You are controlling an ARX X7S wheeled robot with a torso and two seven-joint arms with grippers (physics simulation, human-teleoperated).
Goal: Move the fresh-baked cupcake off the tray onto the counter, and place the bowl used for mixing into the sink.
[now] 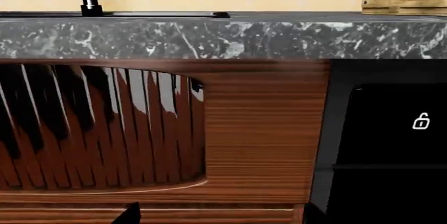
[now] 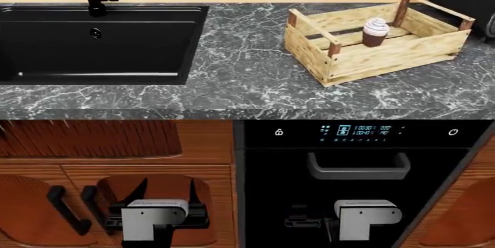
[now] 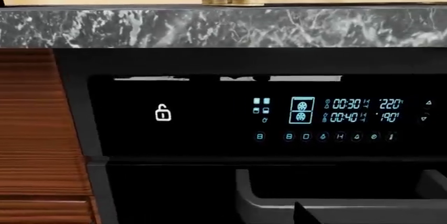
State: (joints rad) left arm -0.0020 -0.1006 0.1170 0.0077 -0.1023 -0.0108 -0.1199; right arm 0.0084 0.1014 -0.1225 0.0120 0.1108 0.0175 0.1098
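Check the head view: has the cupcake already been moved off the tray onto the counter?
No. The cupcake stands upright inside the tray, on its slatted floor, not on the counter.

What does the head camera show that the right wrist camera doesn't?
Only the head view shows the cupcake standing inside the tray, most of the black sink, the counter's top surface, and both arms low in front of the cabinets. Only the right wrist view shows the oven display close enough to read its lit digits. Both show the counter's marble front edge, part of the tray, the oven's padlock icon and the oven handle.
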